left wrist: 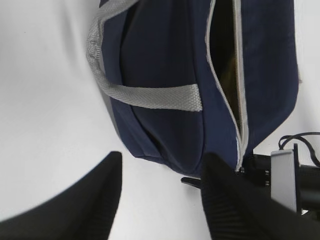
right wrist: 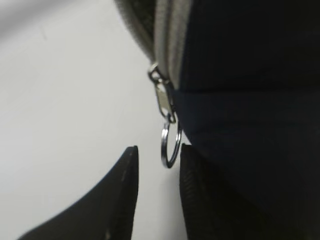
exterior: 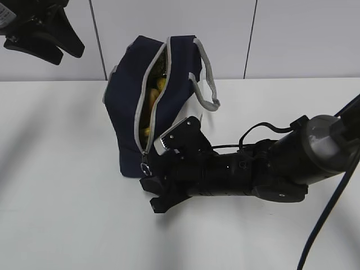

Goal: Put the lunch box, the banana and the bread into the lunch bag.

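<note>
The navy lunch bag (exterior: 126, 95) lies on the white table with its grey zipper partly open. Something yellow, likely the banana (exterior: 153, 97), shows through the gap. The lunch box and the bread are hidden. My right gripper (exterior: 151, 190) sits low at the zipper's closed end. In the right wrist view the gripper (right wrist: 159, 152) is open a little. The ring pull (right wrist: 170, 145) hangs between its fingertips, close to the right finger and not pinched. My left gripper (exterior: 62, 50) hangs open and empty at the upper left, and in its own view (left wrist: 162, 160) it looks down on the bag (left wrist: 165, 65).
The bag's grey handle (exterior: 208, 84) loops out to the right, and the other handle (left wrist: 145, 95) shows in the left wrist view. The right arm (exterior: 264, 169) lies across the table's right half with its cable (exterior: 332, 208). A white panelled wall stands behind.
</note>
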{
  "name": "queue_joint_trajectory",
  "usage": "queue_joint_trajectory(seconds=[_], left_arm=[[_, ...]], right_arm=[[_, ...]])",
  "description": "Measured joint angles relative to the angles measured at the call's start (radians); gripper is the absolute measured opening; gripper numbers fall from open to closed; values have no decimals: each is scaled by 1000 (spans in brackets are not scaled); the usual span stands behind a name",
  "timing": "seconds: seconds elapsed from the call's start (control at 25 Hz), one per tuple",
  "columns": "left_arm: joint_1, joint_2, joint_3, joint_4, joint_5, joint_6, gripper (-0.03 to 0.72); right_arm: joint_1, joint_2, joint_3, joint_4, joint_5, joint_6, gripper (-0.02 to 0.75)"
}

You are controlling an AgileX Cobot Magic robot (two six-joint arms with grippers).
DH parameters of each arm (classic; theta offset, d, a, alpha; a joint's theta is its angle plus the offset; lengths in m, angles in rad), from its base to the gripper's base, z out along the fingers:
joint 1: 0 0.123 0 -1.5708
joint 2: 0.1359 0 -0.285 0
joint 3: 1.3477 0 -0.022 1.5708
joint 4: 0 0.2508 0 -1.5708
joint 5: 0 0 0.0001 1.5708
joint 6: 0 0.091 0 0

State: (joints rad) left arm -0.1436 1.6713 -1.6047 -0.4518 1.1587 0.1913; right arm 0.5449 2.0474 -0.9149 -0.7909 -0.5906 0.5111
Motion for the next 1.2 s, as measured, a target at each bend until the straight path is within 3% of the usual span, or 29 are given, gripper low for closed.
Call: queue_joint_trajectory(seconds=[1.2], left_arm=[[0, 0, 0, 1, -2, 0, 369]], right_arm=[[0, 43, -36, 120, -43, -77, 211]])
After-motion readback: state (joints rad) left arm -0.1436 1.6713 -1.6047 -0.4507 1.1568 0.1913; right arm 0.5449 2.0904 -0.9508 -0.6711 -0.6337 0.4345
